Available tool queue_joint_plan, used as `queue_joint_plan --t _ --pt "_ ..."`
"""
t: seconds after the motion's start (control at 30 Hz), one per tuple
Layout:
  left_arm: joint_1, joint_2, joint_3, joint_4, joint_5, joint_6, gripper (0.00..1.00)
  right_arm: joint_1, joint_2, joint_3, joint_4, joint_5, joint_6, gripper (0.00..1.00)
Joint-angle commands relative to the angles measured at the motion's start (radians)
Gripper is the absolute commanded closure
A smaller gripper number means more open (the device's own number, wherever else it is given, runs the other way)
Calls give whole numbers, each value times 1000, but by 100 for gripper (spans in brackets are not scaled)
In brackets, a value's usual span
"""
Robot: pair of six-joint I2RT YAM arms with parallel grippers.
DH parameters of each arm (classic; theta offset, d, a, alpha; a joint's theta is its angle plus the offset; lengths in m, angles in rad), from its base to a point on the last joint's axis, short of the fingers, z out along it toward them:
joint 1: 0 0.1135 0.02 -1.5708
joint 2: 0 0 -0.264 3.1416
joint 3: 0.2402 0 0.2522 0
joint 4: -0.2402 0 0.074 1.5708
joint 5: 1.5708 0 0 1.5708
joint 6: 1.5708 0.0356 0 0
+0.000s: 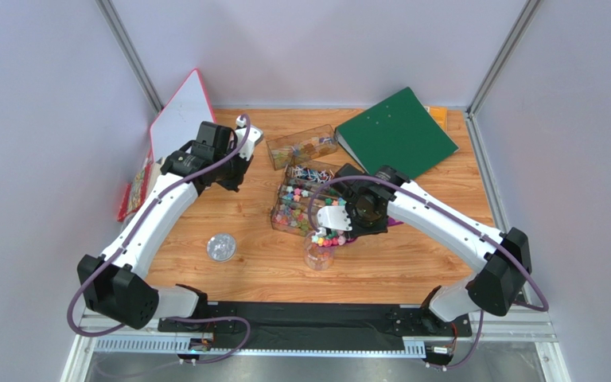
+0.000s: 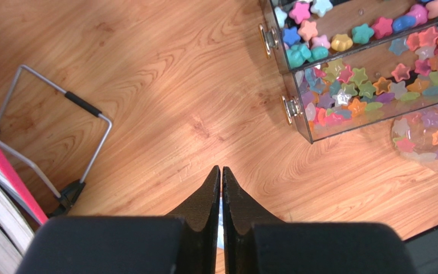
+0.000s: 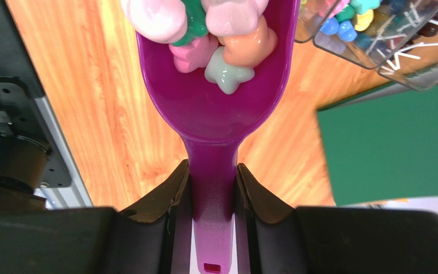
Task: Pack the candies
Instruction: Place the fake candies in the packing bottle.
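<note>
My right gripper [image 1: 350, 216] is shut on the handle of the purple scoop [image 3: 213, 108], seen close in the right wrist view [image 3: 213, 166]. The scoop holds several star-shaped candies [image 3: 227, 34] in pink, orange, green and pale mint. It hangs just above a small clear jar [image 1: 319, 255] with a few candies inside. The clear candy box [image 1: 294, 208] full of mixed-colour candies [image 2: 369, 68] lies just behind the jar [image 2: 432, 137]. My left gripper [image 1: 231, 181] is shut and empty [image 2: 221, 169], high over bare wood left of the box.
A round clear lid [image 1: 221, 247] lies front left. A second clear box [image 1: 301, 146] and a box of clips [image 1: 314, 171] sit behind. A green binder [image 1: 396, 131] is at the back right. A pink-framed board [image 1: 181, 111] on a wire stand [image 2: 61, 137] is at the back left.
</note>
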State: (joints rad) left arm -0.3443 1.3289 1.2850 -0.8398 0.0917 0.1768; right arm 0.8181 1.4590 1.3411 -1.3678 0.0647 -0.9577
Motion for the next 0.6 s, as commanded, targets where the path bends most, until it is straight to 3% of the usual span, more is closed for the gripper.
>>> queue_joint_plan --t 0.0,0.57 --pt "10 -62 -15 36 -6 -26 92 47 27 66 -152 164 50 100" --pt "24 -94 -19 57 22 -54 90 145 32 52 -231 351 68 100"
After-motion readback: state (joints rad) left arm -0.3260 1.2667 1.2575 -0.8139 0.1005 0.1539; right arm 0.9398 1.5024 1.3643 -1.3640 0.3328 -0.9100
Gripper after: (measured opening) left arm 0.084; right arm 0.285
